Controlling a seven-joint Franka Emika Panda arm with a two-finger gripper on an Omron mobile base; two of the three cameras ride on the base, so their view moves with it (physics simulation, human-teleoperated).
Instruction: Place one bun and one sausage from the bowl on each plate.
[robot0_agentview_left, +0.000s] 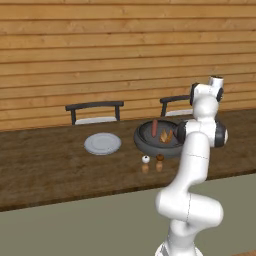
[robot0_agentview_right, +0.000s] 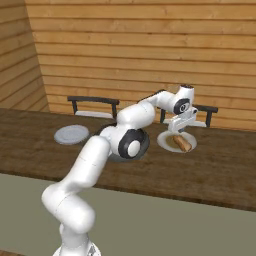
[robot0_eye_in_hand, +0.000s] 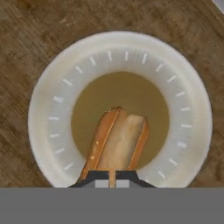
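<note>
Hovering over plate (robot0_eye_in_hand: 52, 118), tool (robot0_eye_in_hand: 112, 181) pressed together, tips hiding bun (robot0_eye_in_hand: 118, 142) near end.

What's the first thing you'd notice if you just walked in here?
The big white robot arm stretching over the long wooden table grabs the eye first. Its fingers hang right above a bun lying on the right-hand plate. To the left sits a dark bowl with a sausage in it, and beyond it a second, bare plate.
</note>
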